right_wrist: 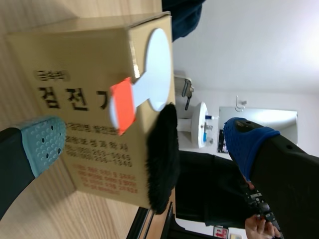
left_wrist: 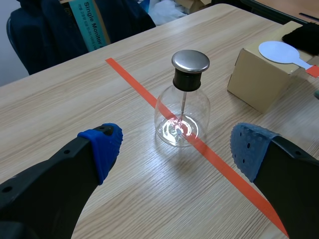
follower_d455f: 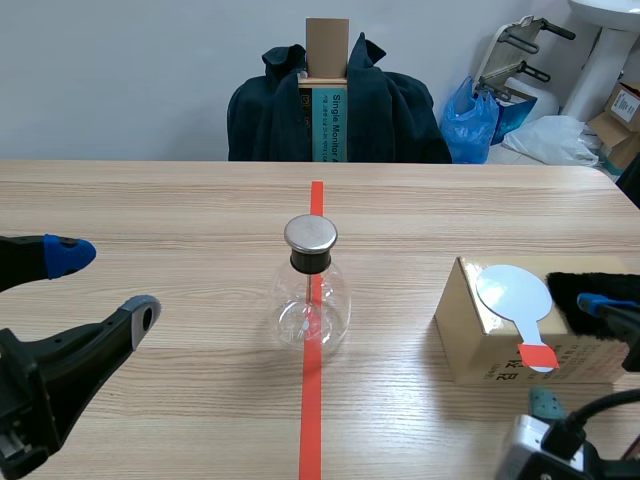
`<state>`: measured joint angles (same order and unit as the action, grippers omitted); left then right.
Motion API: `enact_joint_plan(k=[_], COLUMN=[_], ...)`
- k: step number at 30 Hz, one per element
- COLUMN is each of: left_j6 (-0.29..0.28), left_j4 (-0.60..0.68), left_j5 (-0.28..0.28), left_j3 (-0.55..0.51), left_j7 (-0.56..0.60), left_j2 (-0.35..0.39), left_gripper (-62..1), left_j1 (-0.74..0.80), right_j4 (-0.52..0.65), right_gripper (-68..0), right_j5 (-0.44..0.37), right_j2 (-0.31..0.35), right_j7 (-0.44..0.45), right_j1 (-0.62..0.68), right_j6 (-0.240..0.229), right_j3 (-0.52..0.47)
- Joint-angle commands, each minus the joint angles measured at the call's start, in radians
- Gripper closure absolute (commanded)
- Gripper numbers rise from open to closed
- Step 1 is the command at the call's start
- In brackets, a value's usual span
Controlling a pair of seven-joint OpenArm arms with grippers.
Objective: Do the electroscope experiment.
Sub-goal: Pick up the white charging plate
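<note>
the surface (follower_d455f: 150, 210) is a long top of light wood with the grain going from side to side. one orange-red tape line (follower_d455f: 311, 420) runs down its middle, away from the robot. the glass flask (follower_d455f: 312, 305) stands upright exactly on this line, about at the middle of the surface. it has a black neck and a flat metal cap (follower_d455f: 310, 233), and a thin rod (left_wrist: 183, 107) goes from the cap down into the glass. on the right side, well apart from the flask, a brown cardboard box (follower_d455f: 470, 345) with black printed letters lies on the surface. on top of the box lies a white round paddle (follower_d455f: 512, 292), with its orange-red handle (follower_d455f: 538, 355) reaching over the near edge. just beside the paddle, at the right end of the box top, lies a piece of black fur (follower_d455f: 580, 285). the left hand (left_wrist: 175, 147) is high over the left part of the surface, with fingers wide apart and holding nothing. the flask is ahead of it and not touched. the right hand (right_wrist: 145, 141) is at the near right corner of the box, also wide and holding nothing, and its pads (right_wrist: 42, 139) are one green and one blue. in its own view the handle and the fur lie between its fingers, and i cannot tell if a finger touches the fur. behind the far edge of the surface there is a pale wall (follower_d455f: 120, 70), a chair with a dark jacket (follower_d455f: 390, 110) over it, and a tall carton (follower_d455f: 326, 100) standing at the chair back. in the right corner of the room are a blue plastic bag (follower_d455f: 472, 118) and a white bag (follower_d455f: 555, 138).
</note>
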<state>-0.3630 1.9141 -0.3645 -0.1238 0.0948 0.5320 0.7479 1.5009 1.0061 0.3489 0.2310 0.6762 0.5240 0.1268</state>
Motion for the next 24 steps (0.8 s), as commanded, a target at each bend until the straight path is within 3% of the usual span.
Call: enact_joint_plan(k=[1, 24], left_j6=[0.002, 0.002], left_j4=[0.011, 0.011], left_j5=[-0.008, -0.008], left_j3=[0.000, 0.000], left_j7=[0.018, 0.018], left_j2=[-0.003, -0.003], left_gripper=[-47.3, -47.3], left_j1=[-0.003, -0.003], right_j4=[0.025, 0.025], right_gripper=[-67.9, -67.9], right_j5=[0.004, 0.042], right_j2=[0.005, 0.006], right_j7=[-0.011, -0.053], right_j1=[-0.013, -0.059], right_j6=[0.011, 0.007], right_j3=[-0.002, 0.045])
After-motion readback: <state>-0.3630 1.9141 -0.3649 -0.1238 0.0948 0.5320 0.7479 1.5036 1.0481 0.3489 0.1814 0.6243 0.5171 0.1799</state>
